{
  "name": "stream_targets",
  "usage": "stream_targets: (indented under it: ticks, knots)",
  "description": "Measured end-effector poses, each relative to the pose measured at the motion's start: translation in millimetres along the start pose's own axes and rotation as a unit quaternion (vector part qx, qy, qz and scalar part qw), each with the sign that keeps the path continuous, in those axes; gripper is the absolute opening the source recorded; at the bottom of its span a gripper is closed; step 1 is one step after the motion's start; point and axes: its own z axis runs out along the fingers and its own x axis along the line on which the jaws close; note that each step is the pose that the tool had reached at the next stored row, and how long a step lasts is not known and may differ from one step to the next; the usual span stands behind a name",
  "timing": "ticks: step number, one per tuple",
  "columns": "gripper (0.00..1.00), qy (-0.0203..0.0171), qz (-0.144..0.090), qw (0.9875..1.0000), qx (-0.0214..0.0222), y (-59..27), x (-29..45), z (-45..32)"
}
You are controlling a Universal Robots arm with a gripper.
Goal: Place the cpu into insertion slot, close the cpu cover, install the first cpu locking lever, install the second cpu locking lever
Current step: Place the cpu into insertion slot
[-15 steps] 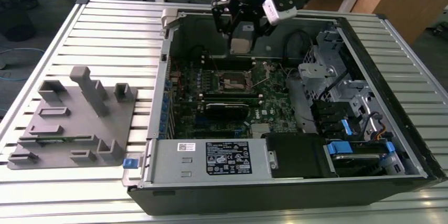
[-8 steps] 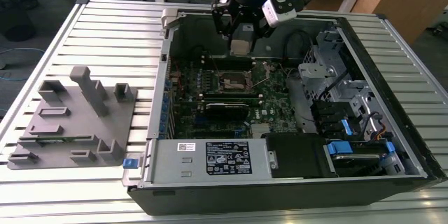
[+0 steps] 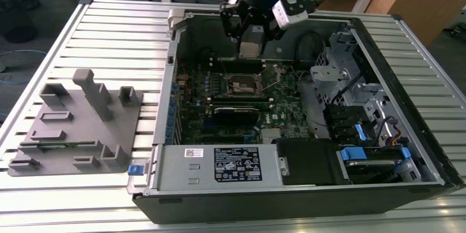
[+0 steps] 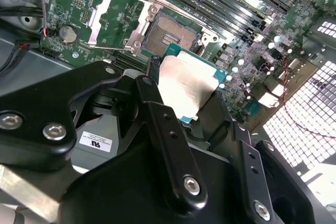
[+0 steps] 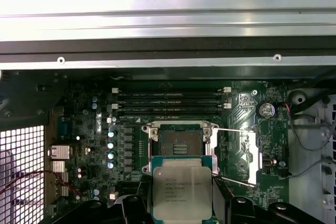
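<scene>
My gripper (image 3: 250, 50) hangs over the open computer case, shut on the cpu (image 5: 181, 190), a flat square chip with a silver-grey top and green edge (image 4: 186, 90). The black fingers (image 4: 152, 90) press on two opposite edges of the chip. The insertion slot (image 5: 180, 142) lies just beyond the chip on the green board, its dark centre bare (image 4: 170, 32). In the exterior view the slot (image 3: 245, 85) sits below the gripper and nearer the camera. The cpu cover (image 5: 239, 156) is swung open to one side of the slot (image 4: 118, 17). Thin wire levers (image 5: 231, 182) stand released beside it.
A grey fixture block (image 3: 73, 124) stands on the slatted table at the exterior view's left. Inside the case are long black memory slots (image 5: 170, 103), a black card (image 3: 237, 114), the power supply box (image 3: 218, 165) and drive cages (image 3: 364, 107). The case wall (image 5: 168, 40) rises behind the board.
</scene>
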Motion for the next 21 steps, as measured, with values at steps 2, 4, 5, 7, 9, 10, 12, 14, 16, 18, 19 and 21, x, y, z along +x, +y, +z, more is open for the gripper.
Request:
stream_targets:
  ticks: [2, 4, 5, 7, 9, 10, 12, 14, 16, 18, 19, 21]
  knots:
    - [0.54, 0.0, 0.0, 1.0, 0.0, 0.0, 0.0, 1.4]
    - [0.54, 0.0, 0.0, 1.0, 0.0, -0.1, 0.0, 2.4]
    - [0.54, 0.0, 0.0, 1.0, 0.0, -0.1, -0.1, 2.5]
    - [0.54, -0.0001, 0.0, 1.0, -0.0002, -0.1, -0.1, 3.3]
    - [0.54, 0.0, 0.0, 1.0, 0.0, -0.2, -0.1, 4.3]
    - [0.54, 0.0, 0.0, 1.0, 0.0, -0.2, -0.1, 4.9]
    - [0.54, 0.0, 0.0, 1.0, 0.0, -0.2, -0.1, 5.9]
    - [0.54, 0.0, 0.0, 1.0, 0.0001, -0.3, -0.1, 6.6]
    - [0.54, 0.0, 0.0, 1.0, 0.0, -0.3, -0.1, 7.3]
    - [0.54, 0.0, 0.0, 1.0, 0.0, -0.3, -0.1, 7.8]
    - [0.54, 0.0, 0.0, 1.0, 0.0, -0.3, -0.1, 8.0]
    - [0.54, 0.0, 0.0, 1.0, 0.0, -0.3, -0.1, 8.5]
